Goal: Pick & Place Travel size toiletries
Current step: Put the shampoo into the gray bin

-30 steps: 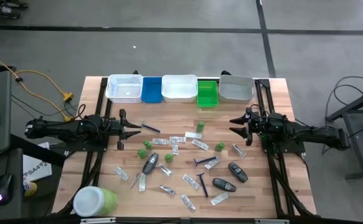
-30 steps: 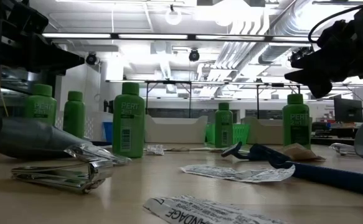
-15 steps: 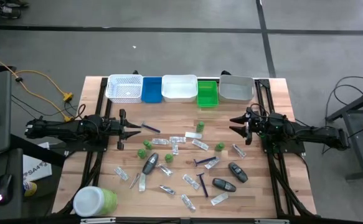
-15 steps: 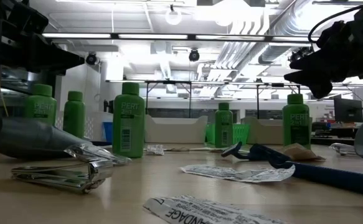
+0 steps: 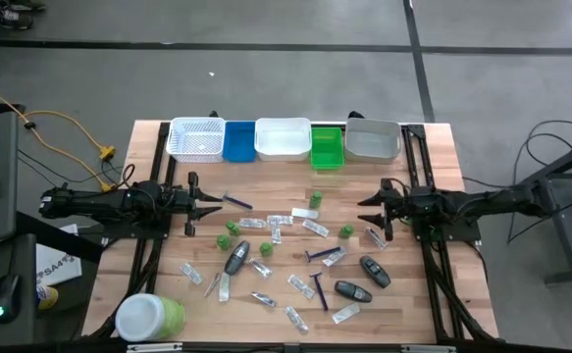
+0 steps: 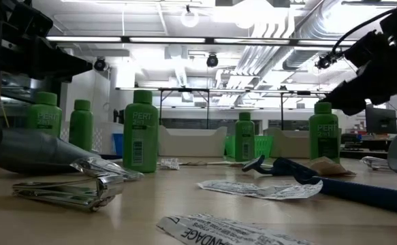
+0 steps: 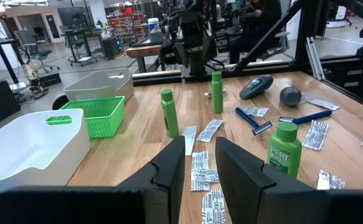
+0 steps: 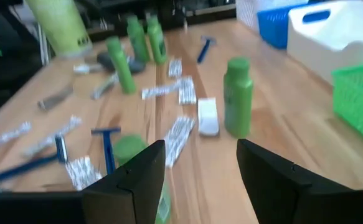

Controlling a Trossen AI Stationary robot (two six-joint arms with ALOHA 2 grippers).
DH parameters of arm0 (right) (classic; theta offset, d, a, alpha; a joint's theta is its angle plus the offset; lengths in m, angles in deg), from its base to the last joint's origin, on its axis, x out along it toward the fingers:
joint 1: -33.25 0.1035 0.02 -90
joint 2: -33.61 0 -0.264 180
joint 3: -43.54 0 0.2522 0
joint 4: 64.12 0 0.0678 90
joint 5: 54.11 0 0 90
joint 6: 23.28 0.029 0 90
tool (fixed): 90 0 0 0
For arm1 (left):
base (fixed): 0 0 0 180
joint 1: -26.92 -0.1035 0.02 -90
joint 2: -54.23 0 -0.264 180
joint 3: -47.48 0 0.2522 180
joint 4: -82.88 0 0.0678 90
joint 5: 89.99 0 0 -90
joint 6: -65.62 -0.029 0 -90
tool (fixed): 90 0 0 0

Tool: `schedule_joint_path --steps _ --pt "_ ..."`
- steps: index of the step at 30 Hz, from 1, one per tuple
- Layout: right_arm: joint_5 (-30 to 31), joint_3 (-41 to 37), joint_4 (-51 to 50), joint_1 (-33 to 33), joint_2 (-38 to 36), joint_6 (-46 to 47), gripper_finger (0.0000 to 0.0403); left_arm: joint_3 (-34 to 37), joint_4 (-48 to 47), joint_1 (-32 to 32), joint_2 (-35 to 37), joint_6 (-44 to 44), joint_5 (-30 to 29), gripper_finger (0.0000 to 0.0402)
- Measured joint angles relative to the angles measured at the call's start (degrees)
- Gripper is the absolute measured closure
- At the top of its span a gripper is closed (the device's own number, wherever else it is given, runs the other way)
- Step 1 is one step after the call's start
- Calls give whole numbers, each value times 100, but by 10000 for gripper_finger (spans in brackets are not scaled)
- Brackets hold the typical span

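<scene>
Nearest the front of the desk (image 5: 168, 284): sachets (image 5: 295, 284), dark oval pieces (image 5: 353, 290), a razor (image 5: 317, 287) with long axis running front to back. Mid-desk: upright green bottles (image 5: 345, 232), left claw (image 5: 210, 205) and right claw (image 5: 369, 210) partly open, gripping nothing. Farthest: trays (image 5: 284, 138) apparently bare. Looks barely started; seemingly every toiletry left to move, none lifted yet

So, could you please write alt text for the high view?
Two dark arms flank a wooden table strewn with travel size toiletries; the right gripper reaches toward them, open, the left gripper waits. Five trays line the far edge.
</scene>
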Motion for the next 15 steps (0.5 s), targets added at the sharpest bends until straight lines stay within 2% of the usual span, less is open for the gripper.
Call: schedule_joint_path --steps 7,15 --pt "602 0 83 680 696 169 210 -2 0 1 0 -1 0 311" --pt "778 58 127 1096 1187 772 204 -1 0 0 0 0 0 311"
